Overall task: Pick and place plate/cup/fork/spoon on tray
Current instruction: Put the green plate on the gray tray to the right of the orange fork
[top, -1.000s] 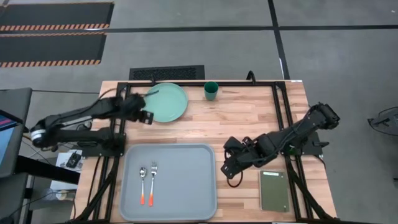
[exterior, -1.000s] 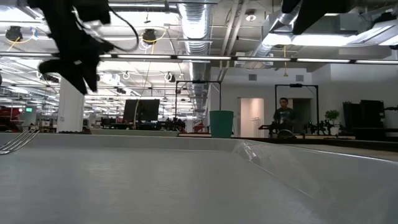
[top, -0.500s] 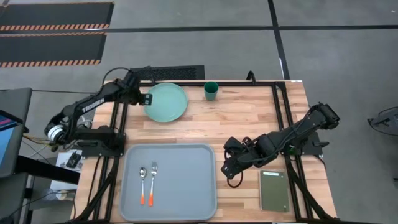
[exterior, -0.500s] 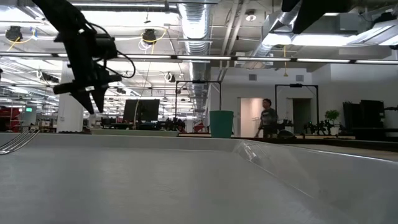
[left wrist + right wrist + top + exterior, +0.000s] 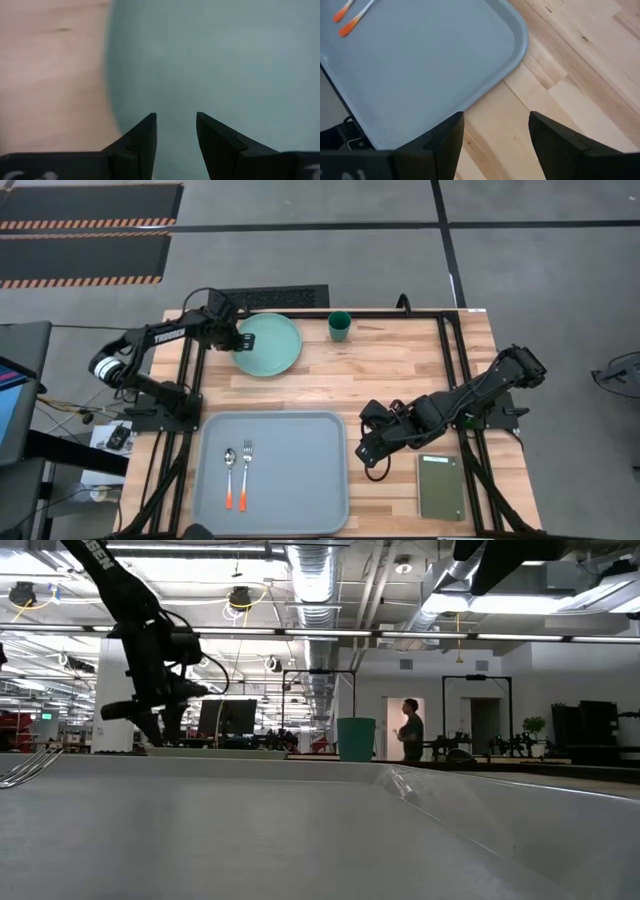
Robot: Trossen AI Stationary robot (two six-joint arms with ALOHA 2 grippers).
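The mint-green plate lies flat at the table's far left, with the dark teal cup upright to its right. The spoon and fork lie side by side on the left part of the grey-blue tray. My left gripper is open, pointing down over the plate's left rim; the left wrist view shows both fingers over the plate. My right gripper is open and empty, high by the tray's right edge. My left gripper's fingertips are down at the level of the plate's left rim, coming from above. I cannot tell whether they touch the plate.
A small dark green pad lies at the table's near right. Bare wood lies between plate, cup and tray. In the low view a person walks in the room behind the cup.
My left gripper has gone from the plate's near-left side toward the table's far edge along the plate's left rim, and has come down close to the plate. The plate and the right arm have kept still.
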